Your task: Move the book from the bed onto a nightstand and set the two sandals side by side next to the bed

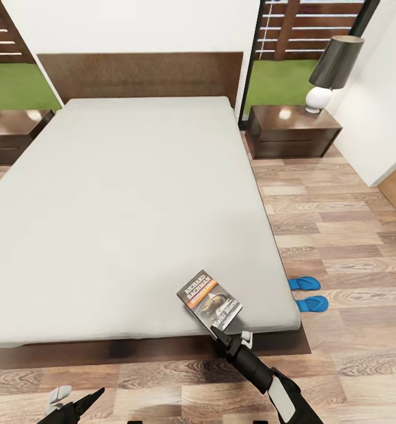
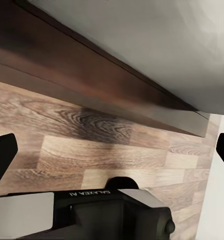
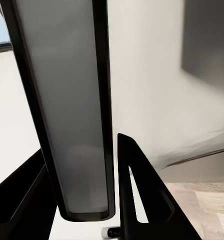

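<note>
One bedroom seen across the head view: wood-plank floor (image 1: 339, 235), white walls, dark-framed windows with brown slatted fence and green grass along the top. Filling centre and left, large low bed (image 1: 133, 212) with light-grey mattress, dark brown frame and wide headboard. At upper right, low dark-brown nightstand (image 1: 292, 131) carrying a white-based lamp with dark shade (image 1: 333, 68); at the left edge, second dark nightstand (image 1: 12, 132). On the floor at lower right, touching the bed's side, two bright blue sandals (image 1: 308, 293) side by side. Near the mattress's lower right corner, small dark "Richard Bachman" paperback (image 1: 210, 299), tilted, pinched between the right gripper (image 1: 216, 330) fingers. At bottom left, left gripper (image 1: 74, 406) spread wide, holding nothing.
</note>
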Robot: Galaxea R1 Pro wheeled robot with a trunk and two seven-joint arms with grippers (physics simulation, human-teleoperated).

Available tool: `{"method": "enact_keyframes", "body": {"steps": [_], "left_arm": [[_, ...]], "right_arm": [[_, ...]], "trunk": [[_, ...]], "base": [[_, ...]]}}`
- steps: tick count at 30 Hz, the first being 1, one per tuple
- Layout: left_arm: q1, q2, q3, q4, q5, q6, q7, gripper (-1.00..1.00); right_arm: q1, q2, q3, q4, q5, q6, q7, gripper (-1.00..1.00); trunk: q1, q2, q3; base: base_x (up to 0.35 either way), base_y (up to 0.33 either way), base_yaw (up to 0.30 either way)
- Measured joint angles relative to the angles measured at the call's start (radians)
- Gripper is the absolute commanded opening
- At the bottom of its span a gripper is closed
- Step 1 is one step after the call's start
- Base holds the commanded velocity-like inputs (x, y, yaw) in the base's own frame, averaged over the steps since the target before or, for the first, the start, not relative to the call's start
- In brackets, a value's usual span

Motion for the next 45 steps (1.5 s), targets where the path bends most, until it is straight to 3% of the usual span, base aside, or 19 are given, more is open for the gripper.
{"method": "enact_keyframes", "body": {"steps": [10, 12, 13, 16, 18, 21, 23, 26, 27, 28, 33, 36, 45], "left_arm": [[0.000, 0.000, -0.001, 0.000, -0.001, 0.000, 0.004, 1.00], [0.000, 0.000, -0.001, 0.000, -0.001, 0.000, 0.004, 1.00], [0.000, 0.000, -0.002, 0.000, -0.001, 0.000, 0.004, 1.00], [0.000, 0.000, -0.002, 0.000, -0.001, 0.000, 0.004, 1.00], [0.000, 0.000, -0.002, 0.000, -0.001, 0.000, 0.004, 1.00], [0.000, 0.000, -0.002, 0.000, -0.002, -0.001, 0.004, 1.00], [0.000, 0.000, -0.003, 0.000, -0.003, -0.001, 0.005, 1.00], [0.000, -0.001, -0.003, 0.000, -0.003, -0.002, 0.005, 1.00], [0.000, -0.001, -0.003, 0.000, -0.004, -0.002, 0.004, 1.00], [0.000, -0.001, -0.003, 0.000, -0.004, -0.003, 0.004, 1.00], [0.000, -0.011, -0.003, 0.000, -0.005, -0.003, 0.004, 1.00], [0.000, -0.014, -0.004, 0.000, -0.005, -0.004, 0.005, 1.00], [0.000, -0.015, -0.006, 0.000, -0.006, -0.004, 0.005, 1.00]], "right_arm": [[0.000, 0.000, 0.002, -0.009, 0.012, 0.026, 0.004, -1.00], [0.000, -0.010, 0.003, -0.013, 0.014, 0.052, 0.007, -1.00], [0.001, -0.053, 0.008, -0.017, 0.020, 0.061, 0.011, -1.00], [0.003, -0.215, 0.011, -0.027, 0.025, 0.070, 0.043, -1.00], [0.004, -0.351, 0.011, -0.029, 0.022, 0.073, 0.132, -1.00], [0.005, -0.462, 0.013, -0.021, 0.026, 0.072, 0.291, -1.00], [0.006, -0.502, 0.016, -0.013, 0.050, 0.072, 0.345, -1.00], [0.006, -0.524, 0.020, -0.006, 0.158, 0.067, 0.376, -1.00], [0.006, -0.525, 0.018, -0.004, 0.176, 0.066, 0.377, -1.00], [0.007, -0.527, 0.021, 0.003, 0.228, 0.062, 0.379, -1.00], [0.006, -0.521, 0.019, 0.040, 0.340, 0.057, 0.374, -1.00], [0.006, -0.519, 0.018, 0.047, 0.376, 0.057, 0.376, -1.00], [0.006, -0.517, 0.019, 0.049, 0.404, 0.054, 0.377, -1.00]], "trunk": [[-0.038, 0.070, 0.031], [-0.046, 0.084, 0.038], [-0.050, 0.091, 0.041], [-0.061, 0.112, 0.050], [-0.069, 0.126, 0.056], [-0.081, 0.147, 0.066], [-0.088, 0.161, 0.072], [-0.100, 0.182, 0.081], [-0.104, 0.189, 0.085], [-0.107, 0.196, 0.088], [-0.127, 0.231, 0.103], [-0.138, 0.252, 0.113], [-0.173, 0.315, 0.141]], "base": [[0.000, 0.000, 0.000], [0.000, 0.000, 0.000], [0.000, 0.000, 0.000], [0.000, 0.000, 0.000], [0.000, 0.000, 0.000], [0.000, 0.000, 0.000], [0.000, 0.000, 0.000], [0.000, 0.000, 0.000], [0.000, 0.000, 0.000], [0.000, 0.000, 0.000], [0.000, 0.000, 0.000], [0.000, 0.000, 0.000], [0.000, 0.000, 0.000]]}}
